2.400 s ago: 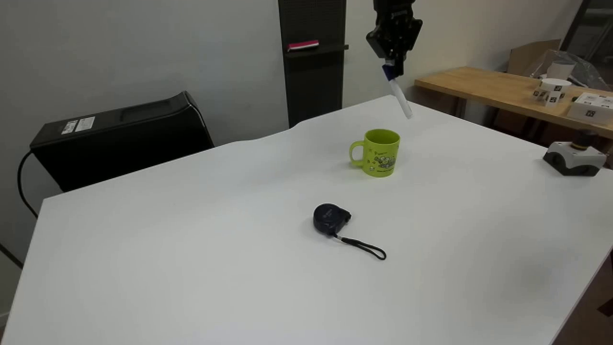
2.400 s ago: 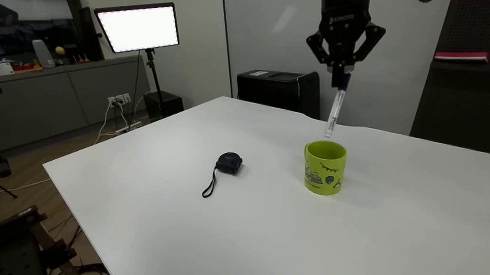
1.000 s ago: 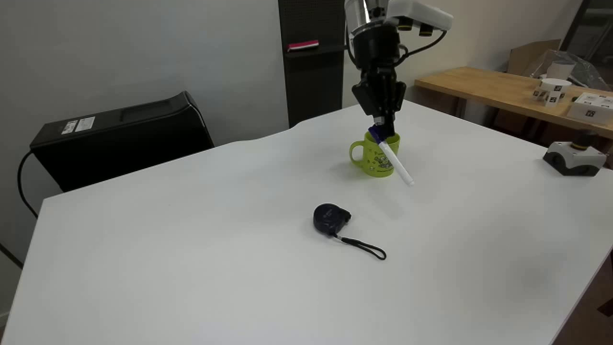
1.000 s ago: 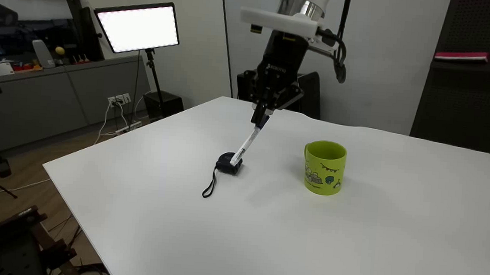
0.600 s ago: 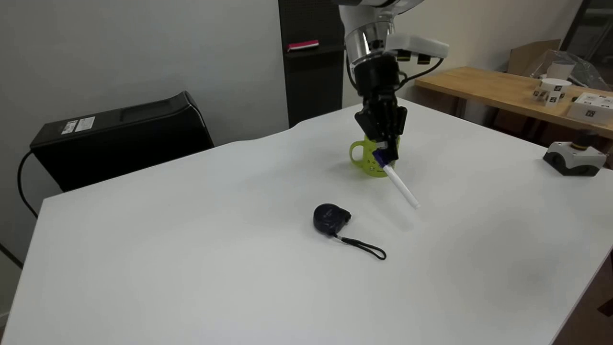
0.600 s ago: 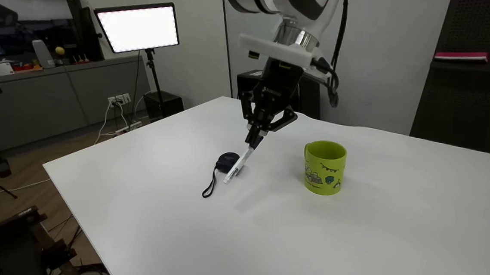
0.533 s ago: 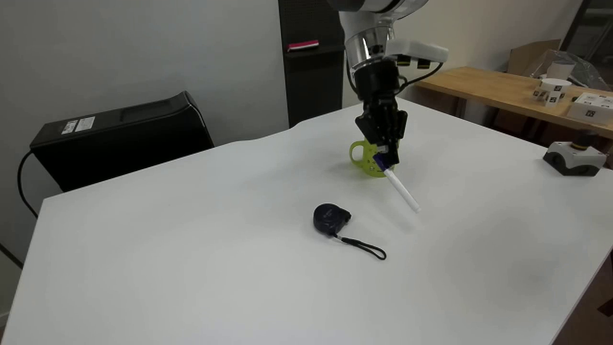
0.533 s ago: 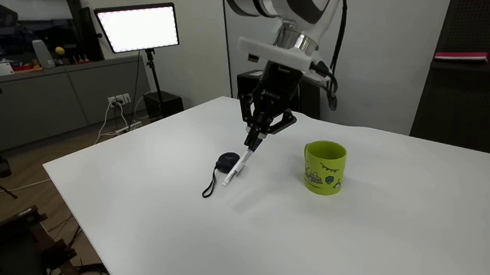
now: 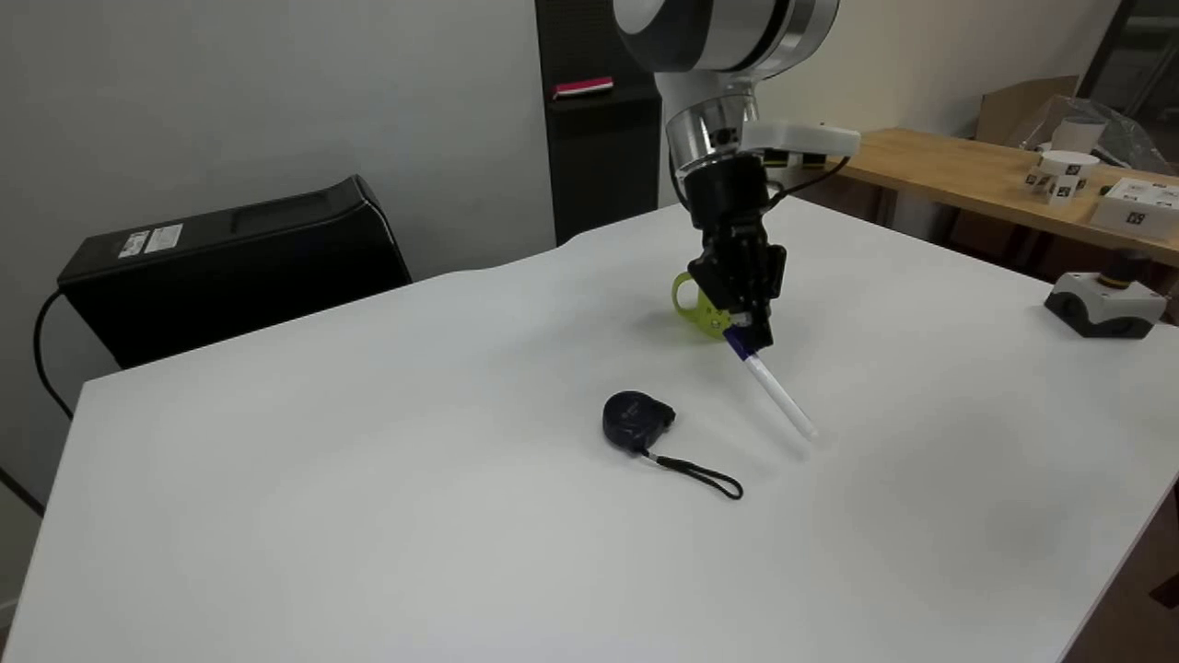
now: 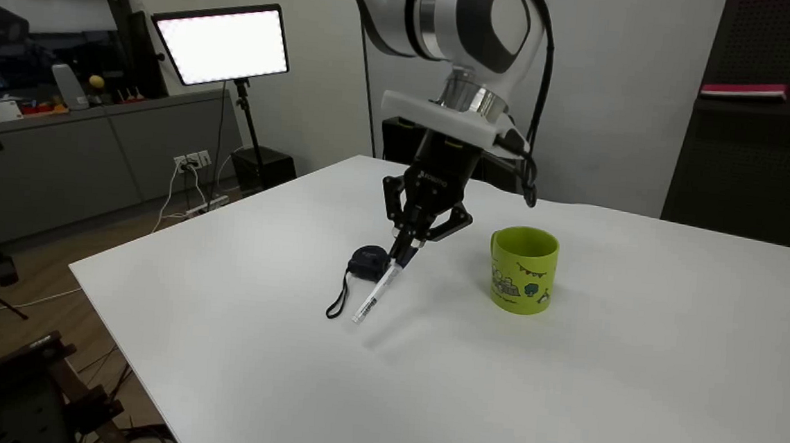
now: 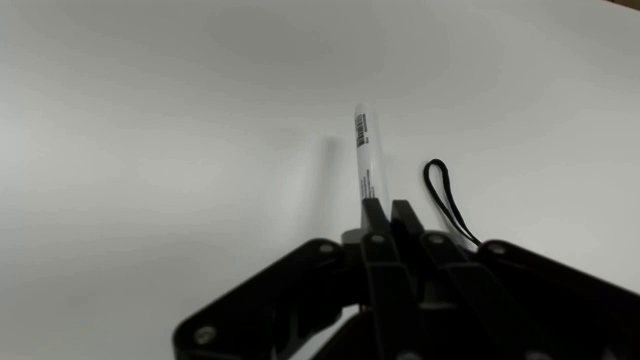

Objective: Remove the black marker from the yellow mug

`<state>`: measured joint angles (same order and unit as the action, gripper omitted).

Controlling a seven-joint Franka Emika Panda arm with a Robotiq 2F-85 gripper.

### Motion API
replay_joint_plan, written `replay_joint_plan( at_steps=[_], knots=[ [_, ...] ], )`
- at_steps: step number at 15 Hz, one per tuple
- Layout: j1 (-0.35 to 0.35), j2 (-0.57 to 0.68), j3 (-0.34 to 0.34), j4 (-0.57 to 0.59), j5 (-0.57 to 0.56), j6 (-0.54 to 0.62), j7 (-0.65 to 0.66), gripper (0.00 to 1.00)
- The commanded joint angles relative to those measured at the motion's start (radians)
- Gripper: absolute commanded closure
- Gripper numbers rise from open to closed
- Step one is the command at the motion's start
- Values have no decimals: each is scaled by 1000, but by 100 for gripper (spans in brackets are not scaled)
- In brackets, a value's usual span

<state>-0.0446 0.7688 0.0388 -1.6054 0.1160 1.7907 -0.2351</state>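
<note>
The marker has a white barrel and a dark blue-black cap end. It shows in both exterior views (image 9: 779, 396) (image 10: 377, 294) and in the wrist view (image 11: 369, 155). My gripper (image 9: 751, 339) is shut on its cap end, and the fingers (image 10: 406, 244) (image 11: 389, 210) hide part of the cap. The marker is tilted, its barrel pointing down and away from the fingers. Its tip is low over the white table, with a shadow beside it. The yellow-green mug (image 10: 523, 279) stands upright, apart from the gripper; the arm partly hides it in an exterior view (image 9: 707, 319).
A dark tape measure (image 9: 636, 420) (image 10: 368, 263) lies near the marker, and its cord loop (image 11: 445, 192) shows in the wrist view. A grey and black button box (image 9: 1105, 302) sits at the table's edge. A wooden table (image 9: 939, 170) stands beyond.
The gripper has carried the marker from above the mug to beside it, toward the tape measure, and lowered it. The marker has become more tilted. The mug and tape measure have not moved.
</note>
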Motion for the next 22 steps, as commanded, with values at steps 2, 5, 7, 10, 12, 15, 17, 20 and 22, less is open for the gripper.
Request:
replay_joint_plan(
  at_steps=[2,5,7,10,12,15,17,20,22],
  knots=[
    [6,-12,-2,-5,-25,19,25,61],
    [0,-25,-1,-5,-24,20,25,39],
    [0,-52,-4,-18,-29,23,27,27],
    [3,-147,-16,-62,-60,45,22,5],
    [5,-246,-26,-125,-90,115,20,0],
    [1,-396,-35,-240,-123,240,19,0],
    [-1,-497,-42,-336,-130,331,28,0],
    [-5,-469,-39,-290,-116,314,2,0],
    [-5,-523,-43,-347,-115,334,2,0]
  ],
)
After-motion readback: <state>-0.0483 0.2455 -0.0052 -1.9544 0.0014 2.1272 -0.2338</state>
